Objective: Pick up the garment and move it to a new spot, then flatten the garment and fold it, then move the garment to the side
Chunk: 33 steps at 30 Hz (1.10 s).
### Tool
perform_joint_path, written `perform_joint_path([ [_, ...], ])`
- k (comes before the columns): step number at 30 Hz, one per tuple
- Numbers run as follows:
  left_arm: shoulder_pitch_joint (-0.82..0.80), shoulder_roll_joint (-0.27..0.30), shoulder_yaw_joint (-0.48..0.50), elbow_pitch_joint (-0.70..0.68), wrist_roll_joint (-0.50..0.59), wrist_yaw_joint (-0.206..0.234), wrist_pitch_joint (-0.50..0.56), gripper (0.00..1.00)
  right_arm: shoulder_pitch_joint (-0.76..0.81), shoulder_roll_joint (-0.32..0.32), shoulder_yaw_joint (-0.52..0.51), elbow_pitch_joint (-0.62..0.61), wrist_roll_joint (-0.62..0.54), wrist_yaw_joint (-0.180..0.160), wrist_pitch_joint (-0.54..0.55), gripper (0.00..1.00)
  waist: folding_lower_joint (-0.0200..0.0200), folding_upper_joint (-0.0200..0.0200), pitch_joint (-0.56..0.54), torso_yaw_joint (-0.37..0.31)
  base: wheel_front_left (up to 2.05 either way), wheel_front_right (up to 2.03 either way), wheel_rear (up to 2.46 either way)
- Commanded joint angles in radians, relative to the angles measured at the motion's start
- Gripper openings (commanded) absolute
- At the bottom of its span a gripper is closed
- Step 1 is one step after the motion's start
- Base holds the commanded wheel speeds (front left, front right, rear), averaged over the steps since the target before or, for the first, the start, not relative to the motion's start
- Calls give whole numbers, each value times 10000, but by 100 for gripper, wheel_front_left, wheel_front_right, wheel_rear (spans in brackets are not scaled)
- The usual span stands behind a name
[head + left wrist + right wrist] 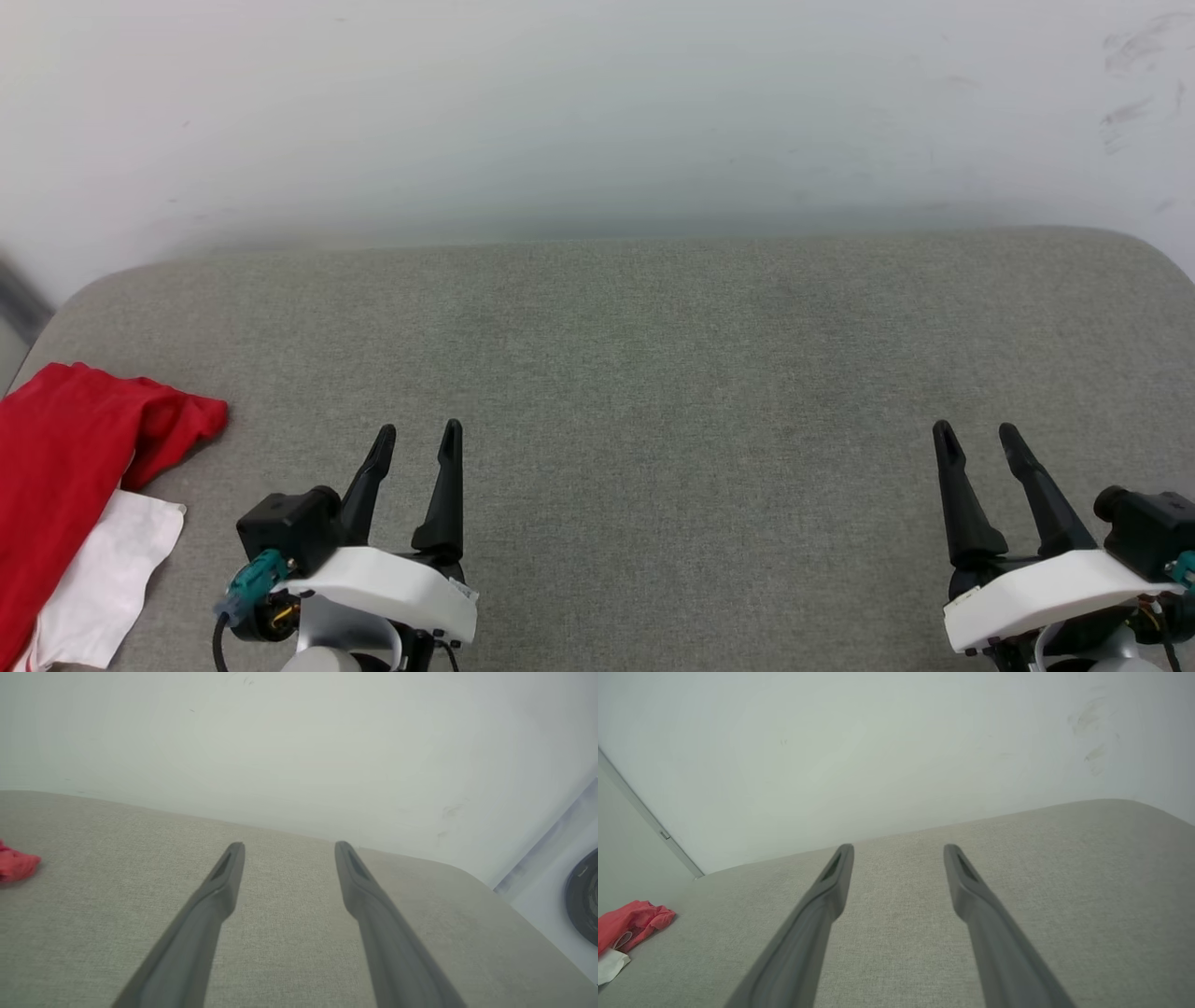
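Observation:
The garment (65, 457), red with a white sleeve, lies crumpled at the far left edge of the grey cushion (653, 355), partly cut off by the head view's border. A corner of it shows as the garment (16, 865) at the left of the left wrist view, and as the garment (630, 921) low on the left in the right wrist view. My left gripper (417, 437) stands open over the cushion, to the right of the garment and apart from it. Far to the right, my right gripper (977, 436) is open too, with nothing between its fingers.
A pale wall (597, 112) rises right behind the cushion's far edge. The cushion's corners are rounded at the back left and back right. A dark round object (584, 896) shows on an upright white surface beyond the cushion's right side.

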Motion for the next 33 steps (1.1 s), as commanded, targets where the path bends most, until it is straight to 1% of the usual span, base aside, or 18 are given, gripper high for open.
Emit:
perform_joint_path([
  [1,14,69,-37,-42,294,41,-91,100,6,-26,-41,-142,-347,3,4,100,0,-1,0,9,0,0,0],
  [9,70,128,-92,73,984,129,-282,100,142,17,-91,-204,-1125,2,78,100,0,-1,-17,42,0,0,0],
  [27,121,29,-157,542,2258,57,-667,100,338,127,-109,-377,-2494,2,59,100,0,-1,-65,116,0,0,0],
  [33,110,-39,-155,647,2593,-40,-782,100,364,144,-108,-483,-2867,2,0,100,0,-1,-73,135,0,0,0],
])
